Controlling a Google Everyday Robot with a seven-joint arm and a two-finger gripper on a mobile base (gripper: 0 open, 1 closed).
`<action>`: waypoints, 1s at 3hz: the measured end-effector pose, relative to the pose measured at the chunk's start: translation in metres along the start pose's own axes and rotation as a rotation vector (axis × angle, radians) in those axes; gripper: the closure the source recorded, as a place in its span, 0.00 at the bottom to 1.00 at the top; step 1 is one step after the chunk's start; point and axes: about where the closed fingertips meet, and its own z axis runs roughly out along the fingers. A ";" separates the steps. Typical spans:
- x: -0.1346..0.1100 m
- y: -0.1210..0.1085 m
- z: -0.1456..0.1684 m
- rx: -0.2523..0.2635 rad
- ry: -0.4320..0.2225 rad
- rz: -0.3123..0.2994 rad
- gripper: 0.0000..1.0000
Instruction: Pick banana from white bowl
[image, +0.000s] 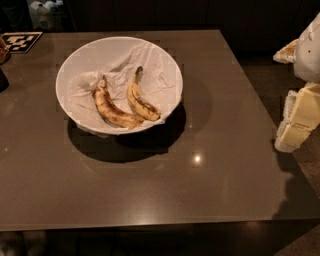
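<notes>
The white bowl (75, 55) stands on the dark table, back left of centre, lined with crumpled white paper. Two bananas lie in it side by side. The banana (141, 102) is the right one: shorter, slimmer, thin dark stem pointing away, dark patch toward its near tip. A longer brown-speckled banana (114, 111) lies to its left, and their near ends almost touch. My gripper (299, 120), cream-coloured under a white arm part, hangs at the right edge of the view, beyond the table's right side and far from the bowl, with nothing seen in it.
The brown table (200, 175) has its front edge near the bottom of the view and its right edge just left of the gripper. A black-and-white marker tag (20, 41) lies at the back left corner. A dark object (2, 80) sits at the left edge. Pale bottles (45, 12) stand behind.
</notes>
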 end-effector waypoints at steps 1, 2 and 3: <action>0.000 0.000 0.000 0.000 0.000 0.000 0.00; -0.006 -0.002 0.002 -0.037 0.026 0.042 0.00; -0.044 -0.004 0.011 -0.087 0.074 0.085 0.00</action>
